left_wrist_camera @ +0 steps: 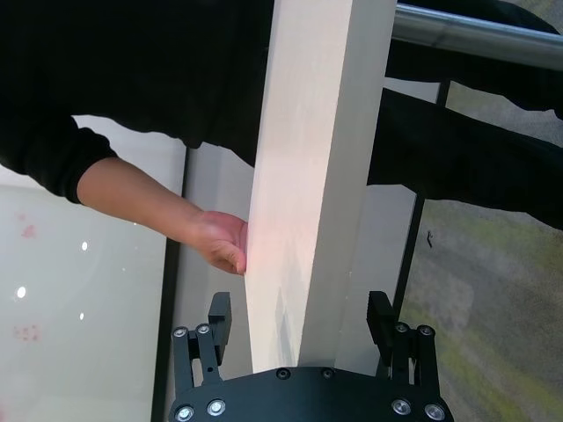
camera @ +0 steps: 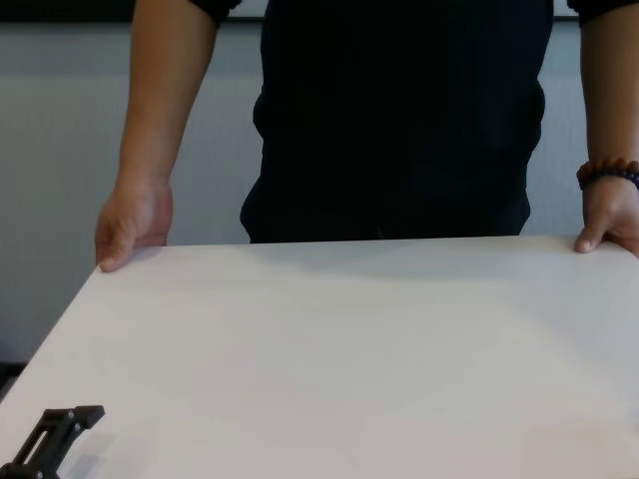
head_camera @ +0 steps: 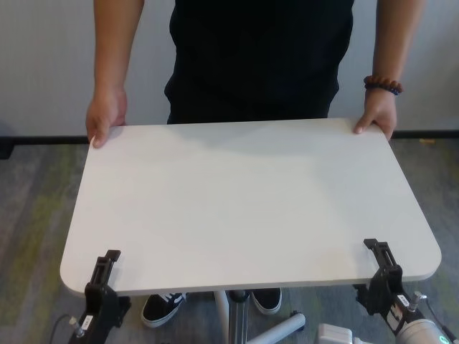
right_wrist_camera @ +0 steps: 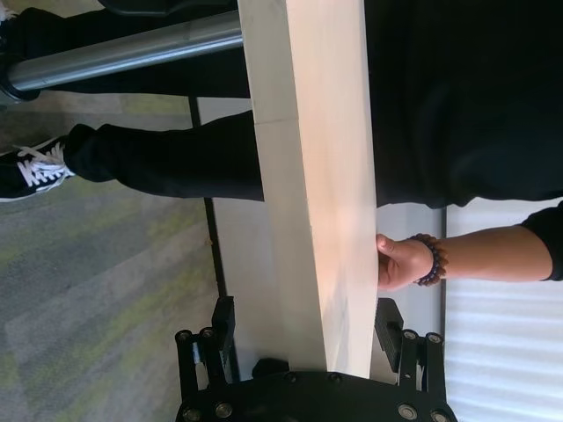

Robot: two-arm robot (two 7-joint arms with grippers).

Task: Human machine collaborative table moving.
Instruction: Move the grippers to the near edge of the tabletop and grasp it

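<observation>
**Tabletop held at both far corners**

Centred in the head view: white table (head_camera: 244, 208), broad top level, slim metal pole leg (head_camera: 224, 315) dropping from its underside at 6 o'clock.

At 7 o'clock, on the near edge: left gripper (head_camera: 105, 269), black, reaching up from below the corner, upper finger hovering over the top surface. Seen from the left wrist, the left gripper (left_wrist_camera: 303, 321) straddles the tabletop edge, one finger on each face, a slight gap visible beside each finger; it is not clamped.

At 5 o'clock: right gripper (head_camera: 382, 259), posed the same way, silver-grey forearm trailing off toward the corner of the view. From the right wrist, the right gripper (right_wrist_camera: 308, 325) likewise brackets the board, fingers spread to either side of it.

At 12 o'clock, behind the far edge: the human (head_camera: 262, 57), black shirt, both forearms bare and angled downward. One hand (head_camera: 105, 118) at 10 o'clock, fingers curled over the far corner; the other hand (head_camera: 378, 116) at 2 o'clock, gripping the opposite corner, brown beaded bracelet (head_camera: 382, 86) on its wrist.
</observation>
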